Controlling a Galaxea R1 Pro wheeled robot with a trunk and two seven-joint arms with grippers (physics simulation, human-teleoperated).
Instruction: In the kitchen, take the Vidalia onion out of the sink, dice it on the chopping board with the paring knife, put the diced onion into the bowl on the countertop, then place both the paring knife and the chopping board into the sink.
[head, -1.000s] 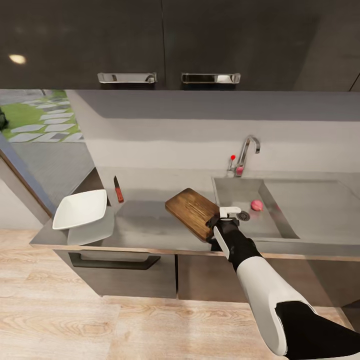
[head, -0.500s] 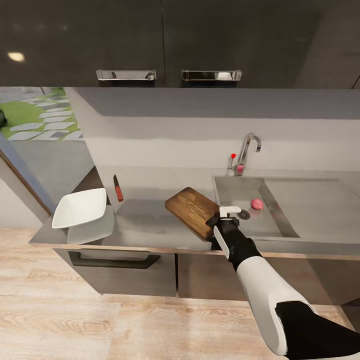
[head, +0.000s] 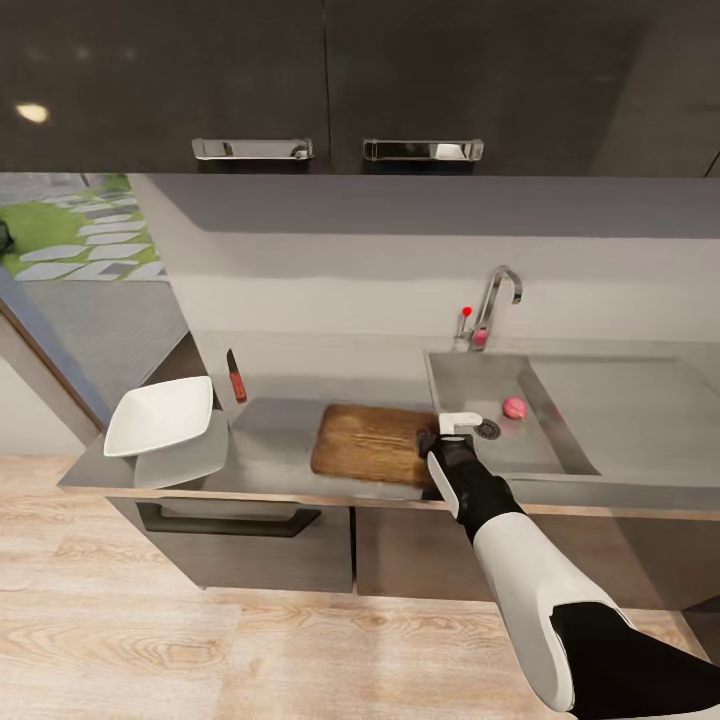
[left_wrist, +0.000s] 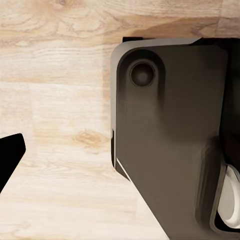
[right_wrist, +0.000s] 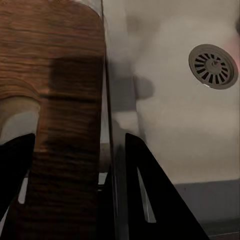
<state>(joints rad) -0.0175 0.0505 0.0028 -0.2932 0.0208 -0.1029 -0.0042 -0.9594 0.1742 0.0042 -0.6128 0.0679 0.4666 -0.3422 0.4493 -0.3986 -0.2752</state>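
Lying flat on the countertop (head: 270, 455) beside the sink (head: 560, 460), the unlabelled chopping board (head: 365, 443) sits between the right hand's (head: 440, 440) spread fingers.

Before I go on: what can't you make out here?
- Right tool: head view, wrist blocks whether it pinches the chopping board.
- Paring knife: head view, blade tiny and dark.
- Board's far end: right wrist view, cut off.
- Onion: small pink blob in the sink.

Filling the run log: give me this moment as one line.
right gripper: open astride dark brown wooden chopping board | board: flat on grey countertop | pink onion: in sink | red-handled knife: on countertop
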